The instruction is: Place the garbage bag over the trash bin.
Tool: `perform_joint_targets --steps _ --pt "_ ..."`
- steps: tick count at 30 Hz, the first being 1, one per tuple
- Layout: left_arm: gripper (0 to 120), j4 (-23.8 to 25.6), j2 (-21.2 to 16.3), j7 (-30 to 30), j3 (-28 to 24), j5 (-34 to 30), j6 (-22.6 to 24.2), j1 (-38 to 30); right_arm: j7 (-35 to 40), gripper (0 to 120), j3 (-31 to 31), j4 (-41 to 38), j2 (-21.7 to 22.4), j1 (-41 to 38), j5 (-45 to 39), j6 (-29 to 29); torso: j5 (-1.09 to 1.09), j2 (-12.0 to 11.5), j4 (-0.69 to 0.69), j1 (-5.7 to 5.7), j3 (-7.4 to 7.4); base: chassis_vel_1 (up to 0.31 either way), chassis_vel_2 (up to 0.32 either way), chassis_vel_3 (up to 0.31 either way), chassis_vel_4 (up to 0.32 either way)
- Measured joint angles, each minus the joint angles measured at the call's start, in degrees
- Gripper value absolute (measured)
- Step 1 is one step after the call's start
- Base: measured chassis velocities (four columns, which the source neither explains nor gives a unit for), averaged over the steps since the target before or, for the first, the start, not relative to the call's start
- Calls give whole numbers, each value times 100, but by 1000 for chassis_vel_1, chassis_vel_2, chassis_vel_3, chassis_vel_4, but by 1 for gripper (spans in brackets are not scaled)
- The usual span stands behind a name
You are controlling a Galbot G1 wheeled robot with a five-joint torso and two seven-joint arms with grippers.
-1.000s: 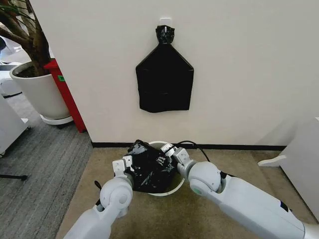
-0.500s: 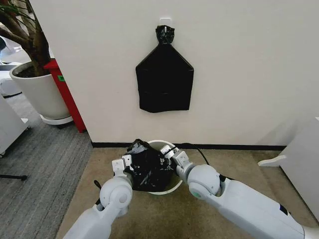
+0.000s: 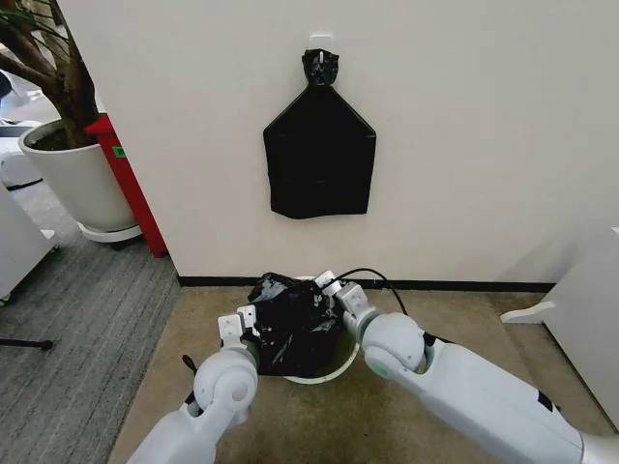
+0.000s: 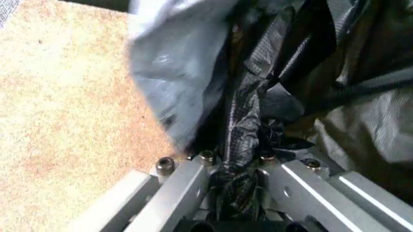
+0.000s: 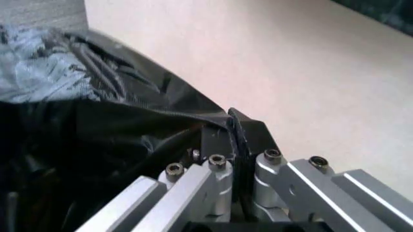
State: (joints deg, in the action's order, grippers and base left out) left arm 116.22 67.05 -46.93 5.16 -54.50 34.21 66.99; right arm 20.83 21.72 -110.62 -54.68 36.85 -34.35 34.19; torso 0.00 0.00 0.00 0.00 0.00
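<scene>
We count one loose, glossy black plastic garbage bag (image 3: 290, 324); one round cream-white plastic trash bin (image 3: 334, 367); one flat house-shaped black bundle (image 3: 319, 159) on the wall; one large white plant pot (image 3: 73, 179); one red panel (image 3: 131, 184). Two pincers: left pincer (image 3: 244, 321), right pincer (image 3: 332, 284).

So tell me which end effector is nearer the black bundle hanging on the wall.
Right. The right end effector grips the garbage bag at the bin's wall side, below the hanging bundle. The left end effector grips the bag's nearer, left edge, farther away.
</scene>
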Motion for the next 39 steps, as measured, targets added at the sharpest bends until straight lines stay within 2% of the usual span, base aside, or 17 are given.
perform_joint_targets --steps 11,23,33,38,39 --pt "0 127 23 17 -2 71 -12 198 -6 0 -142 128 -6 -16 -8 -58 0 0 0 0 0 0 0 0 0" --pt "0 810 12 74 77 224 -17 680 -166 0 -252 668 134 -27 57 -227 0 0 0 0 0 0 0 0 0" --pt "0 735 17 127 111 333 -80 678 -254 0 -300 800 138 50 146 -246 0 0 0 0 0 0 0 0 0" --pt "0 617 100 140 134 341 -103 625 -237 17 -399 631 136 182 155 -174 0 0 0 0 0 0 0 0 0" --pt "0 617 100 140 134 341 -103 625 -237 17 -399 631 136 182 155 -174 0 0 0 0 0 0 0 0 0"
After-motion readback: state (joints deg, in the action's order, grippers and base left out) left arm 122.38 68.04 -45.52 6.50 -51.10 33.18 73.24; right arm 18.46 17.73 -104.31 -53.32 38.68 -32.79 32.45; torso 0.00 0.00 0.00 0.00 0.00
